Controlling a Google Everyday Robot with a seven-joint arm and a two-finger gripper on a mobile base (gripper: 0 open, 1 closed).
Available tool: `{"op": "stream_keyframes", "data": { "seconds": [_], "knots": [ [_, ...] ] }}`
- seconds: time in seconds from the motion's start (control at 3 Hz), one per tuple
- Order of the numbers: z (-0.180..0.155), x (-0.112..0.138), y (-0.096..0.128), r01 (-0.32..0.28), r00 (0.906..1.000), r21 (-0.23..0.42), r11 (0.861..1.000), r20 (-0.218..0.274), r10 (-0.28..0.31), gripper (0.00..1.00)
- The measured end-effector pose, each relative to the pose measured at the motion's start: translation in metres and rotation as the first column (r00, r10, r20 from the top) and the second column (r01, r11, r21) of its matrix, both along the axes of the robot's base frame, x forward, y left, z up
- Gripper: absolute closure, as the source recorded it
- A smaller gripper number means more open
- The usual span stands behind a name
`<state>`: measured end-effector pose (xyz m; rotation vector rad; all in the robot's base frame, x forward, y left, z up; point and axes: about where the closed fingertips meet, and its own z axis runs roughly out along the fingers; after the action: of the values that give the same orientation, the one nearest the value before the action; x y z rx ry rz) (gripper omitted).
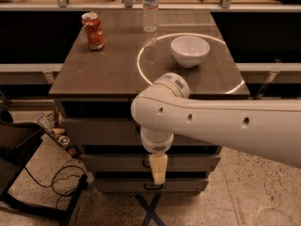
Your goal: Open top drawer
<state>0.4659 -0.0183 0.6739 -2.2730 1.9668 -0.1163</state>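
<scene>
The top drawer point(101, 131) is the wide grey-brown front just under the cabinet top, and it sits flush and shut. Its handle is hidden behind my white arm point(211, 124). My gripper point(158, 169) hangs below the wrist, pointing down, in front of the cabinet. It is level with the middle drawer front point(113, 163), below the top drawer's centre.
On the cabinet top point(113, 65) stand a red can point(93, 30), a clear water bottle point(150, 8) and a white bowl point(190, 50). The lowest drawer point(117, 185) shows a dark handle point(153, 187). A black stand and cables point(42, 182) lie on the floor at left.
</scene>
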Motion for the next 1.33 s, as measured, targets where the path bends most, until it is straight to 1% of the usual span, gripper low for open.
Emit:
{"op": "stream_keyframes", "data": {
  "seconds": [0.67,1.0,1.33],
  "knots": [
    [-0.017,-0.006,0.01,-0.035,0.9982,-0.01,0.999,-0.049,0.035,0.0],
    [-0.022,-0.005,0.005,-0.026,0.998,0.0,1.0,-0.058,0.026,0.0],
    [-0.03,-0.003,-0.002,-0.005,0.9978,0.021,1.0,-0.066,0.007,0.18]
  ]
}}
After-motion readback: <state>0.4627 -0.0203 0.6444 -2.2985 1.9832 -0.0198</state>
